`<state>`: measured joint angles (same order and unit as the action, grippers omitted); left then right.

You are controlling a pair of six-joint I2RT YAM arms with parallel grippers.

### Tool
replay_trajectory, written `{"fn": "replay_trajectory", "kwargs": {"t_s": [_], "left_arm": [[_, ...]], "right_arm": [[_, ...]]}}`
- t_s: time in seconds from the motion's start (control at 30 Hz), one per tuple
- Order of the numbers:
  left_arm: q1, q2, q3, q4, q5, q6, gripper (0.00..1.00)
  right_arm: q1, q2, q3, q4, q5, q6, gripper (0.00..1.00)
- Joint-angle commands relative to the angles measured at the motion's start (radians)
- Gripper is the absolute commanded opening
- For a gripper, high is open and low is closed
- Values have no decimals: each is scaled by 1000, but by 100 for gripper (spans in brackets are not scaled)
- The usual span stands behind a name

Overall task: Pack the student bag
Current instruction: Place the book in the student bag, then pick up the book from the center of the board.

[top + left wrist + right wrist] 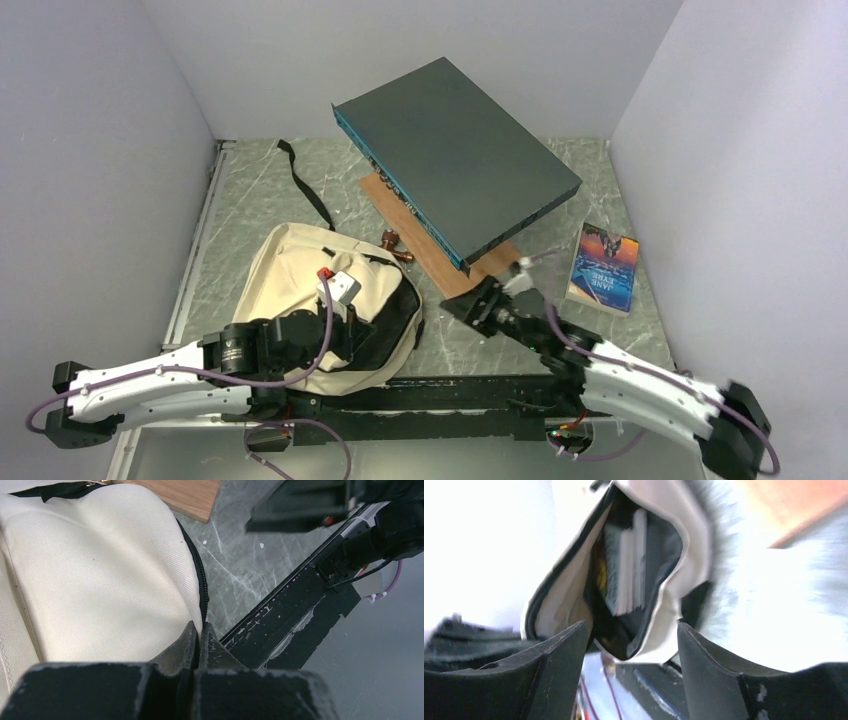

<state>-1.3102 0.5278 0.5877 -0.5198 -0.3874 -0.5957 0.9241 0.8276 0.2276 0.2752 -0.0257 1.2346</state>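
The student bag [300,275] is a cream canvas backpack lying on the marbled table at the front left, its mouth facing right. My left gripper [366,328] is shut on the bag's cream edge beside the black zipper, seen up close in the left wrist view [200,630]. The bag fabric [100,570] fills the left of that view. My right gripper [452,305] is open and empty, just right of the bag and pointing at it. In the right wrist view the open bag mouth [694,565] shows books [626,570] inside, beyond the spread gripper [631,630].
A big dark grey flat box [460,160] rests tilted on a wooden board [430,245] at the back centre. A blue paperback [603,267] lies at the right. A small copper object [397,247] and a black strap [305,185] lie behind the bag. Walls enclose three sides.
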Motion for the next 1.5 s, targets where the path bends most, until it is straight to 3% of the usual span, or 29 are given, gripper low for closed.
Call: {"fn": "replay_trajectory", "kwargs": {"t_s": [0.0, 0.13, 0.27, 0.33, 0.43, 0.57, 0.77, 0.83, 1.0, 1.13, 1.27, 1.4, 1.47], "left_arm": [[1, 15, -4, 89, 51, -34, 2], [3, 39, -5, 113, 85, -32, 17], [4, 47, 21, 113, 120, 0, 51], [3, 40, 41, 97, 128, 7, 62], [3, 9, 61, 76, 132, 19, 70], [3, -57, 88, 26, 103, 26, 78], [3, -155, 92, -14, 90, 13, 82], [3, -183, 93, -30, 96, -4, 83], [3, -250, 74, -30, 121, -1, 84], [3, -273, 78, -28, 144, 18, 85], [3, -262, 135, -74, 156, 95, 85], [3, -256, 192, -132, 144, 159, 86], [3, -264, 203, -142, 128, 186, 88]], "right_arm": [[-30, -395, 84, -896, 462, 127, 69], [-57, -550, 170, -1154, 638, 188, 77], [-66, -409, 310, -1291, 742, 157, 88], [-74, -318, 369, -1372, 803, 170, 93], [-109, -272, 418, -1353, 839, 96, 94], [-305, -263, 465, -1260, 793, -107, 95], [-826, -135, 431, -1014, 443, -464, 96], [-1031, -103, 422, -952, 317, -522, 96], [-1367, 55, 411, -762, 26, -623, 91], [-1451, 207, 456, -661, -102, -644, 73], [-1456, 327, 487, -621, -92, -668, 69], [-1455, 298, 399, -611, -179, -649, 63], [-1448, 269, 361, -618, -153, -674, 63]]}}
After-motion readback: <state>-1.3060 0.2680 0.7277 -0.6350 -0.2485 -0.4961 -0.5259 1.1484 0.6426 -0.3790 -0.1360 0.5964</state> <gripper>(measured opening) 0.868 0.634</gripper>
